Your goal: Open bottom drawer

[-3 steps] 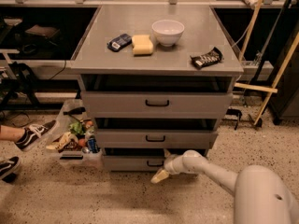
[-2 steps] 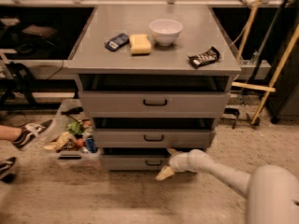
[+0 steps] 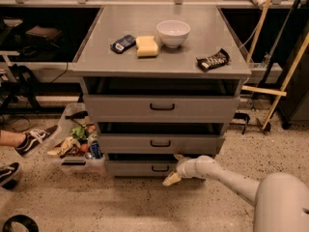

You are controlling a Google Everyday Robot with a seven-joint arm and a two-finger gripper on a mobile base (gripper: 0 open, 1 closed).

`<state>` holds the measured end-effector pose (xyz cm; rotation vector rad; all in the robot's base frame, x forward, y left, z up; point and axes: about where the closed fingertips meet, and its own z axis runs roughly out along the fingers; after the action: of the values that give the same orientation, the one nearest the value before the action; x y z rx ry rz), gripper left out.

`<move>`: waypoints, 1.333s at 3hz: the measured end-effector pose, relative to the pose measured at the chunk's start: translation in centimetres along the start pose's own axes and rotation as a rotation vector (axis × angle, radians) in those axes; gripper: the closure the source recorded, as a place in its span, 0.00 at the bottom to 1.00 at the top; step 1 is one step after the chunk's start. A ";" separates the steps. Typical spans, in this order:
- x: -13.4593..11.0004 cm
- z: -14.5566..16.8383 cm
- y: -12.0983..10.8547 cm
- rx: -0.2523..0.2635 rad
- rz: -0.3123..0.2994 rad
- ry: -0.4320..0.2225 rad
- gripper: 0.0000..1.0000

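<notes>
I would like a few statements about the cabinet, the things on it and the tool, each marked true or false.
1. The tool is low at the bottom drawer, just right of its handle. True.
2. The yellow sponge lies inside the white bowl. False: it lies on the cabinet top, left of the bowl.
3. A dark snack bar lies near the right edge of the cabinet top. True.
4. The cabinet has only two drawers. False: there are three, with a top drawer and a middle drawer above the bottom one.
</notes>
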<state>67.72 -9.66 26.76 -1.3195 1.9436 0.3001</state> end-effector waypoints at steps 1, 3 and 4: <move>1.7 6.1 2.2 -0.098 0.068 -0.001 0.00; 2.9 7.0 -2.7 -0.029 0.080 0.020 0.00; 3.0 6.8 -2.6 -0.030 0.080 0.020 0.19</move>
<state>72.49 -9.00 20.49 -1.2696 2.0193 0.3574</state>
